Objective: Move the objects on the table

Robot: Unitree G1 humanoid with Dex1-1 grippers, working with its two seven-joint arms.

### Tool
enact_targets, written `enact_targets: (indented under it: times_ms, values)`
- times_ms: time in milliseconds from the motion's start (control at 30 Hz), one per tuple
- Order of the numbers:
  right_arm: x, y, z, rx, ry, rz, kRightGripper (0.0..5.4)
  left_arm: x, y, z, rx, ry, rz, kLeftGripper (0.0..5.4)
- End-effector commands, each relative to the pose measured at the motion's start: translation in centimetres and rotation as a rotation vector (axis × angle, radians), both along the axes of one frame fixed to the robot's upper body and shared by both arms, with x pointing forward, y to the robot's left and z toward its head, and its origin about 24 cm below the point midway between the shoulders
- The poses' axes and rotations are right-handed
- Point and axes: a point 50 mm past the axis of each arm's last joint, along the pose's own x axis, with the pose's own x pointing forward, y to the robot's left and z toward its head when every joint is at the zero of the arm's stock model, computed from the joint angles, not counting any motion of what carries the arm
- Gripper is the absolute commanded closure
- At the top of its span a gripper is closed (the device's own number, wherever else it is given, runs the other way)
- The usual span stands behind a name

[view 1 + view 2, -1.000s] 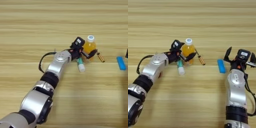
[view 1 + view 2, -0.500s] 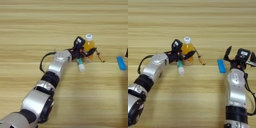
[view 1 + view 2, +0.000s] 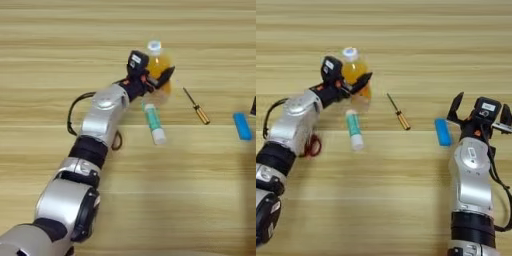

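Observation:
My left gripper [image 3: 156, 80] is shut on the orange-juice bottle [image 3: 161, 65], whose white cap [image 3: 349, 51] tilts away from me at the middle back of the table [image 3: 60, 45]. The white-and-green glue stick [image 3: 353, 129] lies just in front of it. To its right lies the amber-handled screwdriver [image 3: 398, 112], and further right the blue bar [image 3: 442, 131]. A red loop of the scissors [image 3: 313, 145] peeks out beside my left forearm; the rest is hidden. My right gripper [image 3: 480, 109] stands open just right of the blue bar, holding nothing.
My left arm [image 3: 95, 130] stretches diagonally from the front left corner to the bottle, with a black cable looping beside it. My right arm [image 3: 471, 190] rises along the right side.
My left gripper has carried the bottle to the left and further back, away from the screwdriver. A red scissors loop now shows by the forearm. The right arm has not moved.

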Motion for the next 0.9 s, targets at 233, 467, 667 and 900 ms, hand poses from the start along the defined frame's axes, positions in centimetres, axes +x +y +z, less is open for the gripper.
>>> enact_targets:
  times_ms: [233, 467, 667, 900]
  values:
    - [0.2, 0.3, 0.0, 0.008, 0.006, 0.002, 0.00, -0.5, 7.2, 2.2, 0.033, -0.037, 0.261, 1.93]
    - [0.3, 0.1, 0.0, 0.007, 0.009, 0.001, 0.00, -2.3, 10.6, -1.5, 0.146, 0.108, 0.342, 1.93]
    - [0.3, 0.0, -0.1, 0.005, 0.011, 0.002, 0.00, -3.3, 12.0, -2.6, 0.198, 0.146, 0.368, 1.93]
    - [0.3, 0.0, -0.1, 0.005, 0.013, 0.002, 0.00, -3.4, 12.0, -2.9, 0.214, 0.154, 0.368, 1.93]
